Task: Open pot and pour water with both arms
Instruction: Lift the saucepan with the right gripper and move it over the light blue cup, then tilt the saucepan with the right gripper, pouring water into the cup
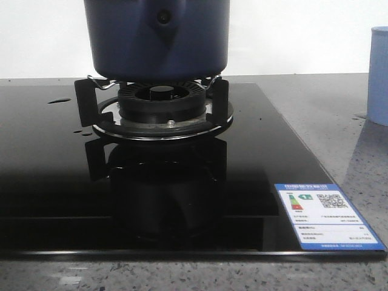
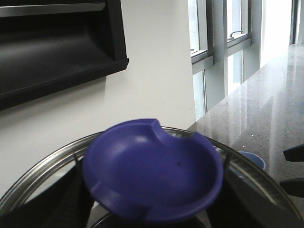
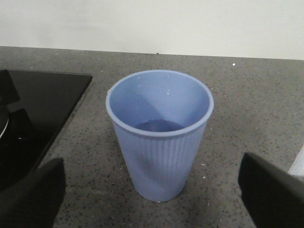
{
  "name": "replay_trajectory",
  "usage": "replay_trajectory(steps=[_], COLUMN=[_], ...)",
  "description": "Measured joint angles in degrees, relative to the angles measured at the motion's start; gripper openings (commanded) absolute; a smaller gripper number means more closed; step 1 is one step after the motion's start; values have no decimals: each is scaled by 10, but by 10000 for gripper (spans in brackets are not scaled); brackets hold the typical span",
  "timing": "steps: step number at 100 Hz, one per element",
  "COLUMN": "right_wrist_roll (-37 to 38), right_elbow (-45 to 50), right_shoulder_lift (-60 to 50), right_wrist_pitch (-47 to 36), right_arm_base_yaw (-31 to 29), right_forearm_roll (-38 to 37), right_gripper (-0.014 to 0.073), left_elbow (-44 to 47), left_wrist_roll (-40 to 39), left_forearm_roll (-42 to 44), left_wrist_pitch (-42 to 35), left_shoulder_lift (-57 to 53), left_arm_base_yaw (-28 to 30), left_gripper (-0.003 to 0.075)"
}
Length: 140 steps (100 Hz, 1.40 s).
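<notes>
The dark navy pot (image 1: 156, 39) stands on the gas burner (image 1: 162, 109); its top is cut off by the front view's edge. In the left wrist view the lid's blue knob (image 2: 152, 171) fills the space between my left gripper's (image 2: 152, 211) dark fingers (image 2: 52, 199), which press against both its sides. The lid's steel rim (image 2: 42, 166) curves around it. My right gripper (image 3: 151, 199) is open, with one finger (image 3: 31, 194) on each side of the pale-blue ribbed cup (image 3: 159, 137), not touching it. The cup holds a little water.
The black glass hob (image 1: 54, 182) carries an energy label (image 1: 324, 215) at its front right. The cup (image 1: 379, 76) stands on the grey stone counter (image 1: 357, 139) to the right of the hob. A wall and windows lie behind.
</notes>
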Motion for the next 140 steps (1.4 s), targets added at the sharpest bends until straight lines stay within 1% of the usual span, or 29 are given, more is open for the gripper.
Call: replay_trajectory(steps=[16,34,58,82,106,128,134,140], right_wrist_roll=[1,36,47,86,110,116,118,119], right_elbow=[0,0,0,-17,-37,-49,-49,-49], right_shoulder_lift=[52,99,145,152,200,233,235,235], right_wrist_pitch=[-50,-118,-136,-158,-164,-169,-170,-172], right_arm_base_yaw=[28,32,34,34,34,34,34,34], right_forearm_roll=[9,23,12,-28,-35,-38,-40,-41], right_gripper=[665,665,665,665,665,665,653,612], left_elbow=[0,0,0,0,0,0,0,0], left_wrist_roll=[0,0,0,0,0,0,0,0], left_forearm_roll=[0,0,0,0,0,0,0,0], left_wrist_pitch=[0,0,0,0,-1,-1,-1,-1], left_shoulder_lift=[0,0,0,0,0,0,0,0], left_arm_base_yaw=[0,0,0,0,0,0,0,0], left_gripper=[295,295,295,295,295,295,295,295])
